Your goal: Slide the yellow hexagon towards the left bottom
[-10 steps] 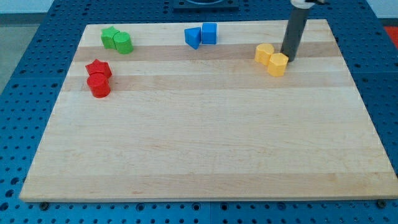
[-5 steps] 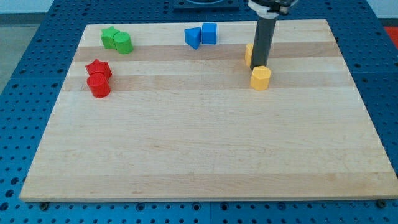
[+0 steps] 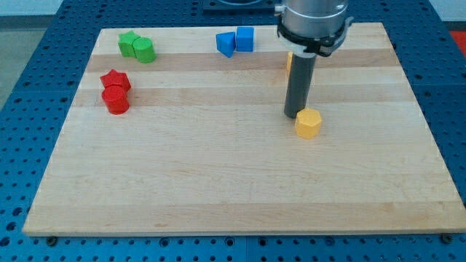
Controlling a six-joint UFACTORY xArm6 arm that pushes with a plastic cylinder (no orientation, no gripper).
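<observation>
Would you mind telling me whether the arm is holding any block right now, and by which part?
Nothing is held. My tip only rests against the yellow hexagon, at its upper-left side in the view.

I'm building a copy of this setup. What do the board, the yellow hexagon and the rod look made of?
The board looks like pale unvarnished wood: glued strips with visible grain, matte. The yellow hexagon looks like moulded or printed plastic: even colour, slight sheen, though painted wood is possible. The rod is dark and smooth, perhaps metal or plastic; my tip sits just up-left of the hexagon.
</observation>
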